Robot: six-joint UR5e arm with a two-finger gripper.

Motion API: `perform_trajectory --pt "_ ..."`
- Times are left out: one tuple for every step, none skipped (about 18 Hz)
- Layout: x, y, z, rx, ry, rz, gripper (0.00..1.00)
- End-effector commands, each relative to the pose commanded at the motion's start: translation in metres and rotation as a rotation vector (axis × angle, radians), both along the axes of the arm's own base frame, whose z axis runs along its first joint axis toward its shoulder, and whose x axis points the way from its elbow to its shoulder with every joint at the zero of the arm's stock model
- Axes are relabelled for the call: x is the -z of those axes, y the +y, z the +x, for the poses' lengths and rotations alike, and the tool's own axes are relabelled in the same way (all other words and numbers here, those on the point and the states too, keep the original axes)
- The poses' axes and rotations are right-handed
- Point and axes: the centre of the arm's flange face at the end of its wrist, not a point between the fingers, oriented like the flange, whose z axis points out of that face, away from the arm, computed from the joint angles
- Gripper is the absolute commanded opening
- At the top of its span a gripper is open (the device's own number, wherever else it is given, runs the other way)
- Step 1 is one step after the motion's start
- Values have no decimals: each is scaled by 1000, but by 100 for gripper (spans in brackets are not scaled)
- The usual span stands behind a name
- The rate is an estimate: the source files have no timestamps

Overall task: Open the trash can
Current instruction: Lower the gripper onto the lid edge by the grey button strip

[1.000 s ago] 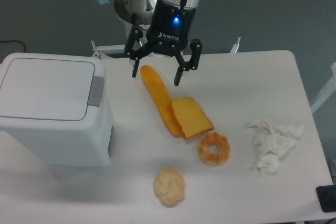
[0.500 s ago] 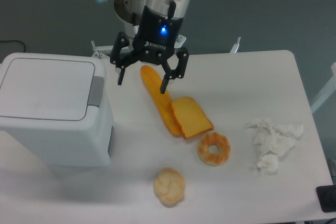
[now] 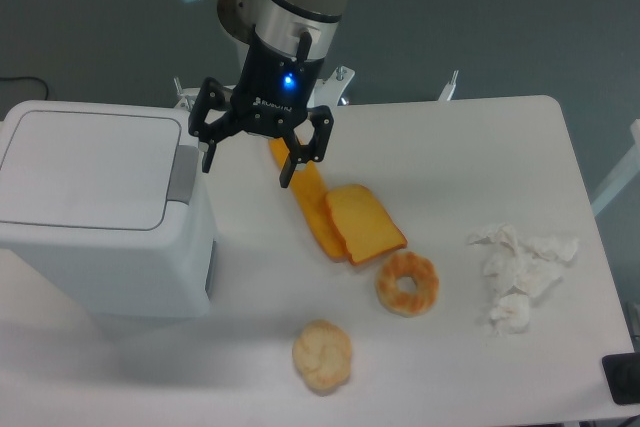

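The trash can is a large white boxy bin at the table's left, its flat lid down and its grey push tab on the right edge of the lid. My gripper hangs open just right of the bin, its left fingertip close to the tab and its right fingertip over the long orange bread. Nothing is between the fingers.
A long orange baguette and a bread slice lie right of the gripper. A doughnut and a round bun sit nearer the front. Crumpled white paper lies at the right.
The gripper has moved left and slightly down, from above the baguette's top end toward the trash can's right edge. It stayed open. Nothing else moved.
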Motion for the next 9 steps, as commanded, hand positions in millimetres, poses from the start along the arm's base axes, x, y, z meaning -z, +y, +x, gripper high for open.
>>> perform_trajectory --pt "1 0 1 2 -1 -1 100" --pt "2 1 0 0 -3 -2 100" --pt "2 1 0 2 -2 -2 100" --pt "2 1 0 2 -2 -2 100" --pt "2 1 1 4 -2 -2 100" --pt "2 2 1 7 -1 -2 100" --pt "4 5 4 15 -3 -4 100" --pt "5 6 6 21 -3 -4 100" --pt "6 7 7 22 -6 -6 100"
